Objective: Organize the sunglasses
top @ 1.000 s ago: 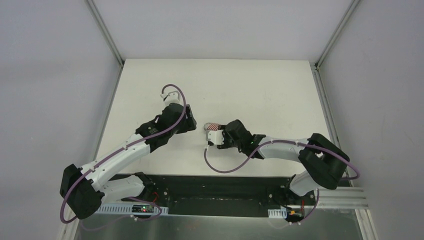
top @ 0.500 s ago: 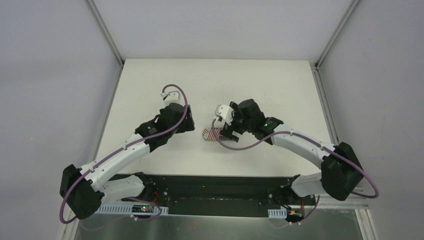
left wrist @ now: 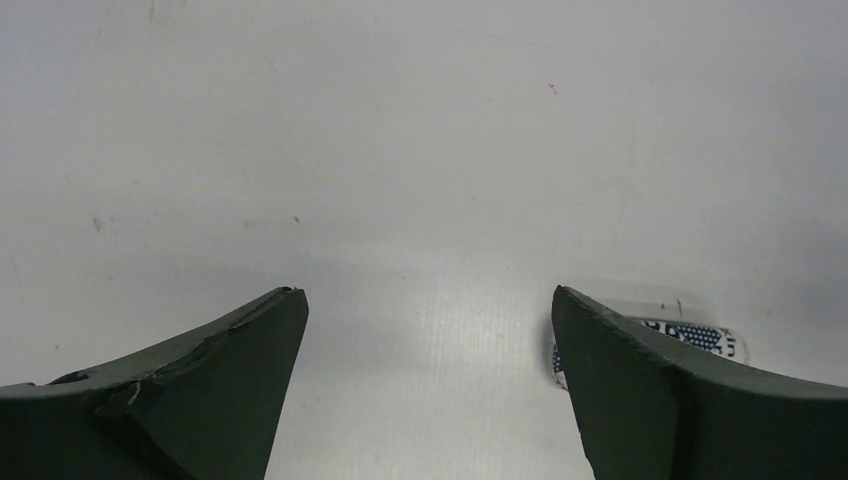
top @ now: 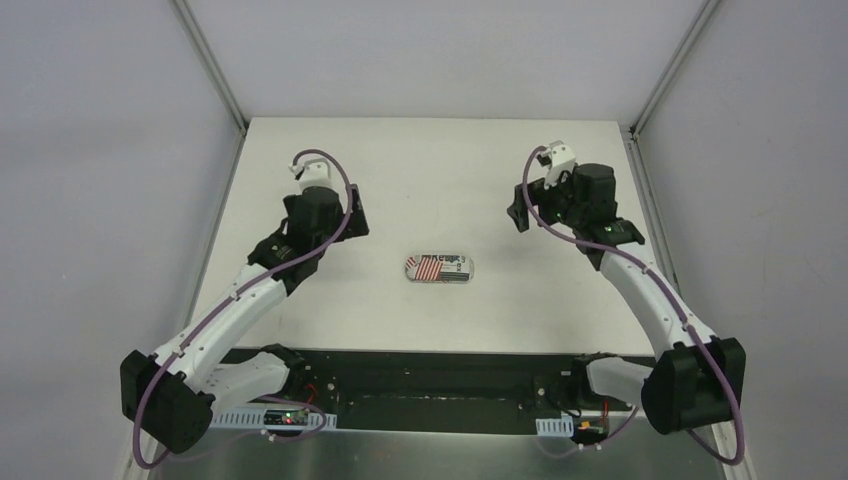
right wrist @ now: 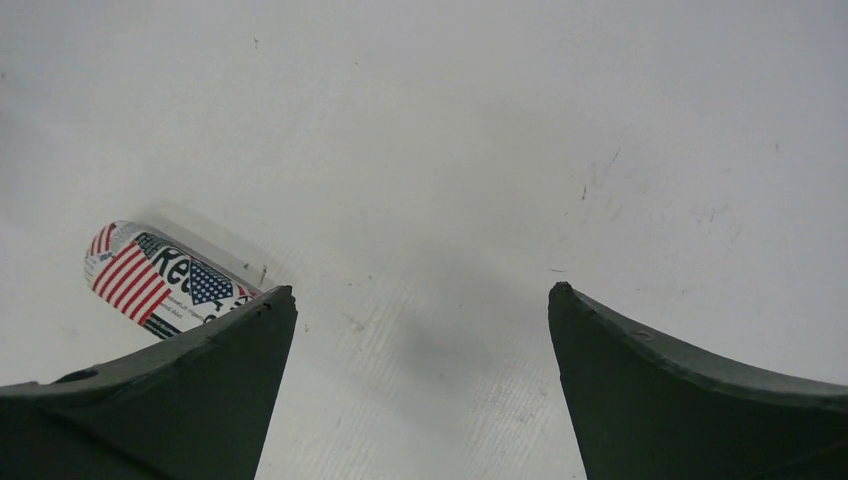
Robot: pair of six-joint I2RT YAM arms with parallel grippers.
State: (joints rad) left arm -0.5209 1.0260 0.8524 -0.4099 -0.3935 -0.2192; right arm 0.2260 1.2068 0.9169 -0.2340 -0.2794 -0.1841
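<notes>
You see an oblong, round-ended case [top: 440,269], glossy with printed red stripes and blue stars, lying mid-worktop [top: 430,170]. The worktop is matte white and faintly scuffed, with grey walls around it. The sunglasses stay out of sight. Your left end effector [left wrist: 425,300] and right end effector [right wrist: 420,295] gape wide, empty.

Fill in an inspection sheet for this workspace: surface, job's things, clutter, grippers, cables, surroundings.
Surface: white table, faint scuffs.
Job's things: sunglasses, nothing seen; flag-printed case lies shut mid-table, contents hidden.
Clutter: nothing seen.
Grippers: left gripper open, empty; right gripper open, empty; both apart from the case.
Cables: purple cables loop along both arms, off the case.
Surroundings: grey walls, metal frame posts.
</notes>
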